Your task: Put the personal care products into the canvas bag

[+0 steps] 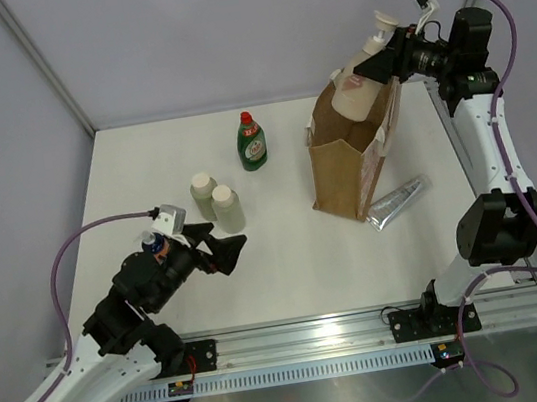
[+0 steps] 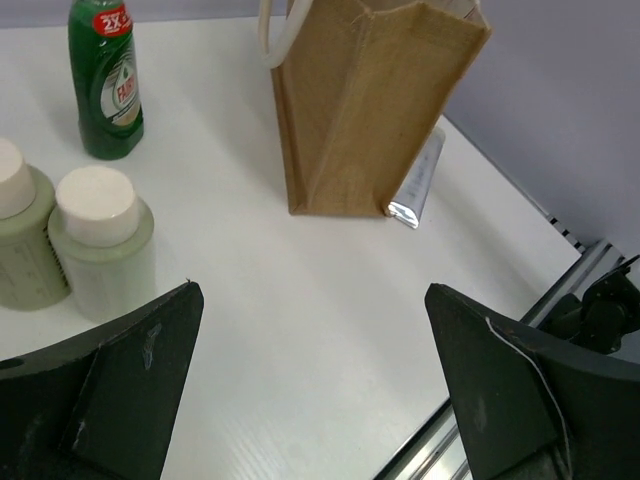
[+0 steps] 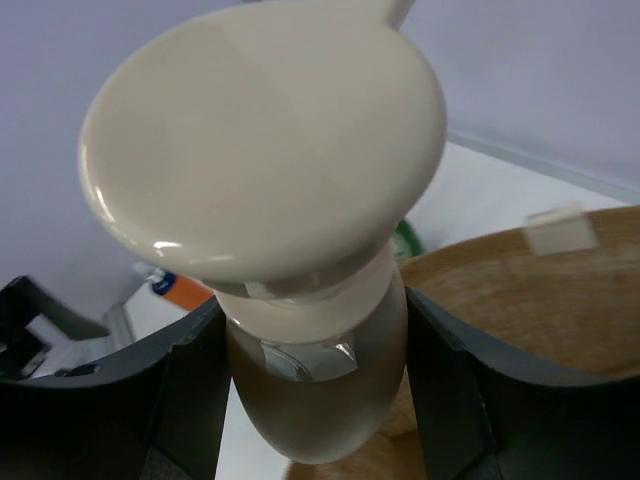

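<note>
Through my left wrist camera I can read two things, and both stand on the dark green bottle point(image 2: 107, 85). On the red band point(image 2: 111, 20) at its neck is written "2X" in white characters. Lower, on the front label point(image 2: 124, 92), I read the brand "Fairy" in red letters, a little tilted. In the top view the same label is only a red and white patch, too small to read. The small white tag point(image 3: 560, 228) on the inner wall of the canvas bag point(image 3: 520, 300), seen by my right wrist camera, is too blurred to read.
</note>
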